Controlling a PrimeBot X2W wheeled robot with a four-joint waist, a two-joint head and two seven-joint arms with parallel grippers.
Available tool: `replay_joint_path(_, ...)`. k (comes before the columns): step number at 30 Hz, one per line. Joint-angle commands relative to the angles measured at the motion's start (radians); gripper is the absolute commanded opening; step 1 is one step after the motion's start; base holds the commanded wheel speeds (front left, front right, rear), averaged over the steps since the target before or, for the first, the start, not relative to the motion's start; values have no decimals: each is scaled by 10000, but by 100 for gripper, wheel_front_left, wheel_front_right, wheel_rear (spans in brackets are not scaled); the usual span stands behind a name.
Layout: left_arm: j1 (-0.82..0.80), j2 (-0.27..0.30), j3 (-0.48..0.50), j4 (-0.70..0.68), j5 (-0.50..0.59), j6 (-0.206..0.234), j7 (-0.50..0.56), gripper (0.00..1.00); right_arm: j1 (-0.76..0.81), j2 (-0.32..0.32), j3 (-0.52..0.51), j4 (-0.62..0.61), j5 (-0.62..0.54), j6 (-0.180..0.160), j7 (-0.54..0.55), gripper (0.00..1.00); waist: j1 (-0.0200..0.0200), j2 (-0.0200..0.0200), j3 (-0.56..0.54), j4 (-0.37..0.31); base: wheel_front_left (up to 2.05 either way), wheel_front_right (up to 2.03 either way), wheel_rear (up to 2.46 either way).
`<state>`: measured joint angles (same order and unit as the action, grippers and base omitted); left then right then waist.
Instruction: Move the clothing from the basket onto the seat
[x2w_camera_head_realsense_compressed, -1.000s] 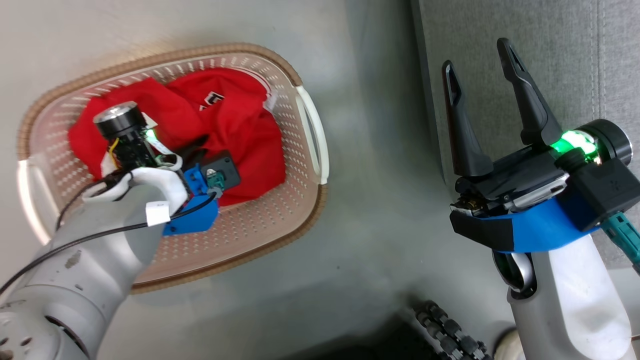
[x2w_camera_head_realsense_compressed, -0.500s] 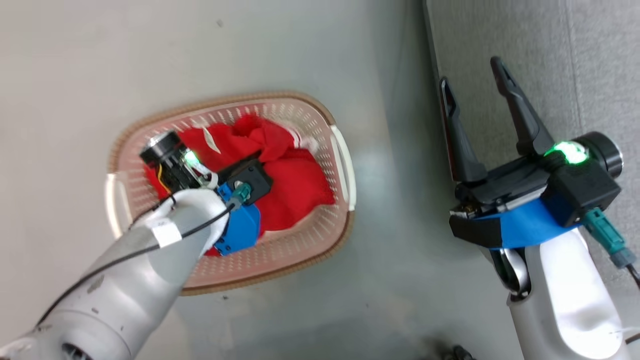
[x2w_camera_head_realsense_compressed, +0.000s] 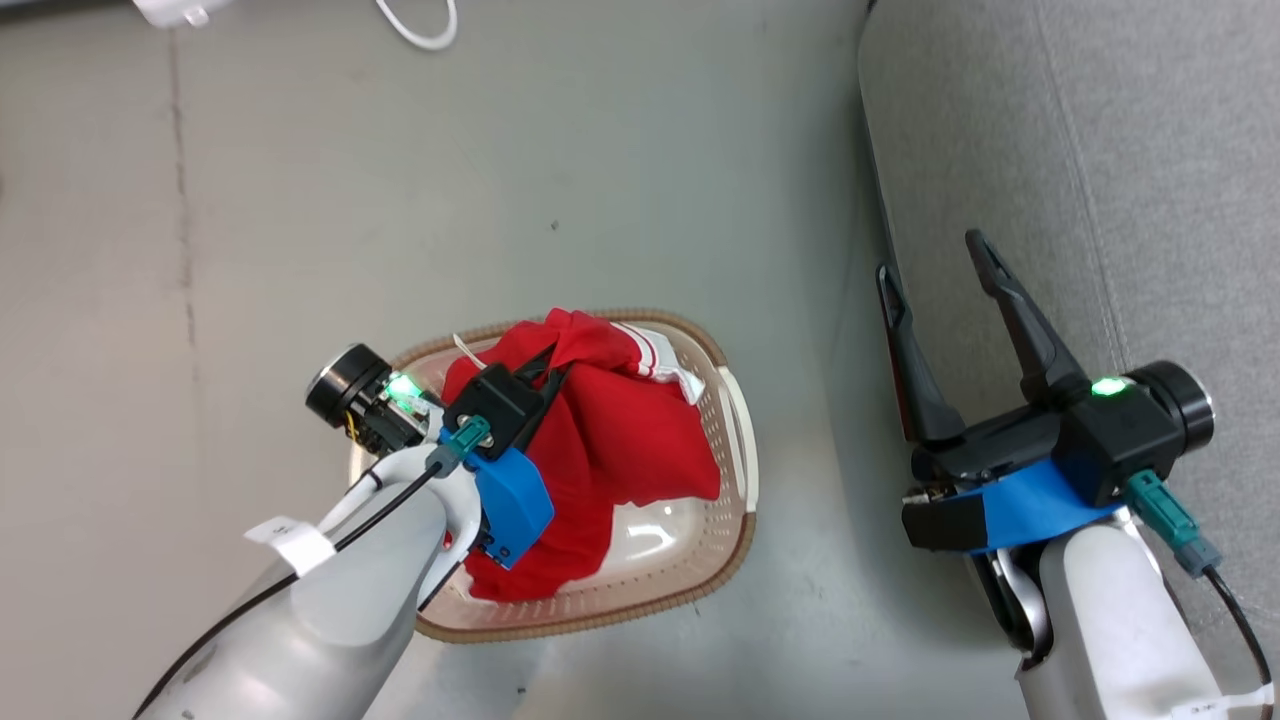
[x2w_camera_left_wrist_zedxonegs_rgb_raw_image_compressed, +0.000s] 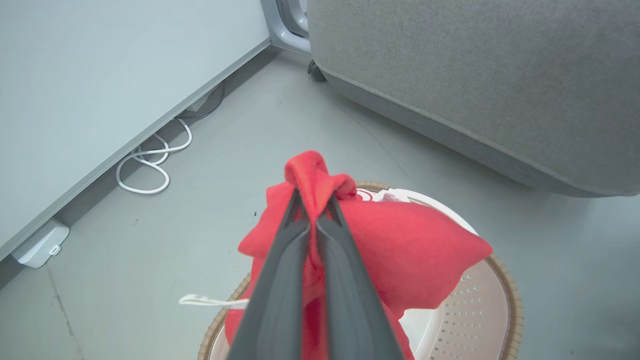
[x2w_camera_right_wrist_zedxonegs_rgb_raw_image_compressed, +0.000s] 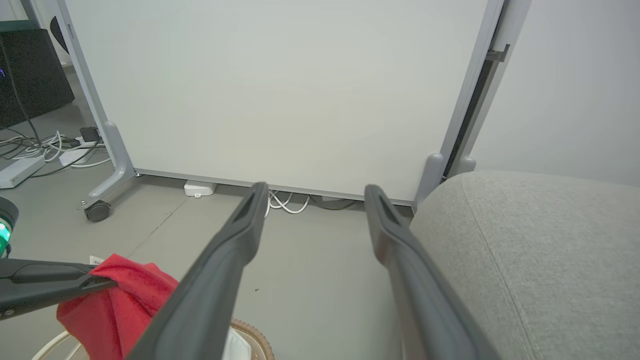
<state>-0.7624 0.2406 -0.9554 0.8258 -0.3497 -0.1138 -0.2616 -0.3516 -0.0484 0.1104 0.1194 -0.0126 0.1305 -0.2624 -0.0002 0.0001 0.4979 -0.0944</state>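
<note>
1. Above the basket (x2w_camera_head_realsense_compressed: 738, 560) on the floor: L gripper (x2w_camera_left_wrist_zedxonegs_rgb_raw_image_compressed: 312, 200) pinched tight on the red clothing (x2w_camera_head_realsense_compressed: 620, 450), bunch hanging w/ lower folds in the basket.
2. One garment or two, hard to tell.
3. R gripper (x2w_camera_head_realsense_compressed: 930, 258) spread wide, empty, by the grey seat (x2w_camera_head_realsense_compressed: 1100, 200) edge.

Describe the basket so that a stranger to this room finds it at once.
Start at the large grey seat, right in the head view. On the floor to its left stands the basket: cream perforated plastic, brown woven rim. It alone has red clothing hanging into it.
</note>
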Motion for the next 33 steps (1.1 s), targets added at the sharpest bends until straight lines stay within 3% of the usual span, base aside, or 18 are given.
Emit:
replay_joint_path(1,262,22,321,-289,-104,-25,-50,0,207,-37,-21,71,4,5,-37,100,2,-1,-714,332,0,0,0)
replay_joint_path(16,1467,-28,2370,-2581,-68,-188,-51,0,1196,-36,-28,406,167,5,-37,100,2,-1,-2686,868,0,0,0)
replay_joint_path(33,538,282,2258,-4356,-1414,-166,-11,0,1990,-36,85,619,398,5,-38,100,2,-1,-3948,1078,0,0,0)
